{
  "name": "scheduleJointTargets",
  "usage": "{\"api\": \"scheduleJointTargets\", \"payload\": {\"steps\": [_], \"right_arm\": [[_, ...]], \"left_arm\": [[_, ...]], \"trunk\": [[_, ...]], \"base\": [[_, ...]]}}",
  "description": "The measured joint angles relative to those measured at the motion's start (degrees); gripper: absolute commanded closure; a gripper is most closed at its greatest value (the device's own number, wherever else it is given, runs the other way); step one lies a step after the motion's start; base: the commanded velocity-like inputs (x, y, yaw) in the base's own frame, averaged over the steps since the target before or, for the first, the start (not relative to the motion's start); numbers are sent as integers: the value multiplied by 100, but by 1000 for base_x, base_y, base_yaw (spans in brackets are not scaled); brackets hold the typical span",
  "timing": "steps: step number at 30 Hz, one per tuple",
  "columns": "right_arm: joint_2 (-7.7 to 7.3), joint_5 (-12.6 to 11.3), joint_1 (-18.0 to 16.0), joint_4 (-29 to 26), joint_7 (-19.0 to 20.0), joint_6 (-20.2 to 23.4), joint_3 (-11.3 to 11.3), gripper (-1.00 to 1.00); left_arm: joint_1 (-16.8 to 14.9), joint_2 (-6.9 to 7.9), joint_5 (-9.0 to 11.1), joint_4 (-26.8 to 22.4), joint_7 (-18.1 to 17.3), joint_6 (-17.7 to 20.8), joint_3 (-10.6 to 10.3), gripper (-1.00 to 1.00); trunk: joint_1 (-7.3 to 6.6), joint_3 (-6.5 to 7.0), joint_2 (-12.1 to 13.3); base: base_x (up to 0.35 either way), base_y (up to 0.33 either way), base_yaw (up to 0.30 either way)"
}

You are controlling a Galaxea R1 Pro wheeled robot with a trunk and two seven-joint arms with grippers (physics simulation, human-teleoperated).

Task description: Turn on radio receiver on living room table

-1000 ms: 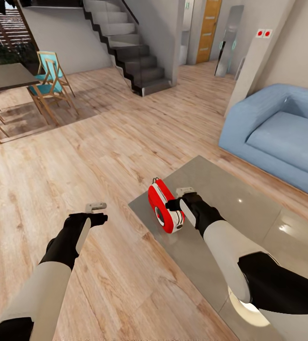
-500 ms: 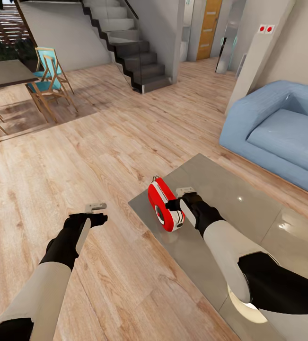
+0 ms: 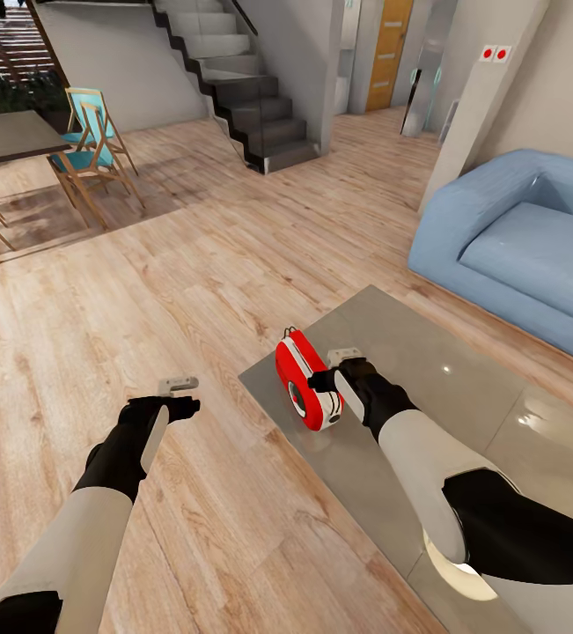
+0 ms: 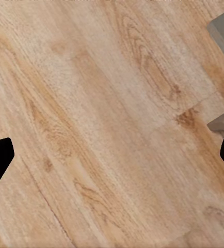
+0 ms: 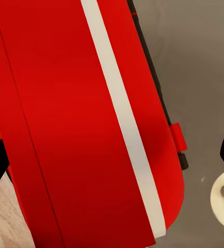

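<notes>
Head view puts your right claw (image 3: 337,368) spread open against the radio receiver (image 3: 308,384), gripping nothing. Your left claw (image 3: 180,394) hangs open over the floor (image 3: 145,291). Radio stands at the table (image 3: 427,370) corner, dial facing you, long axis along the left edge.

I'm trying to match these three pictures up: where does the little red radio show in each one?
Head view: the red radio stands near the grey table's corner, just beside the right end effector.
Left wrist view: wood floor and a table edge; no radio.
Right wrist view: the radio close up, with its white stripe.
Shared landmark: the grey table.
</notes>
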Motion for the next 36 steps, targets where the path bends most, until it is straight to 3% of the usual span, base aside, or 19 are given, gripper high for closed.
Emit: {"api": "scheduleJointTargets", "payload": {"steps": [3,4,36], "right_arm": [[0,3,0,-2,0,0,0,-100],[0,4,0,-3,0,0,0,100],[0,-1,0,-3,-11,-10,2,100]], "left_arm": [[0,0,2,0,1,0,-1,-100],[0,0,3,0,1,0,-1,-100],[74,35,1,6,1,-1,1,-100]], "trunk": [[0,0,0],[0,0,0],[0,0,0]], "base": [[0,0,0],[0,0,0],[0,0,0]]}}
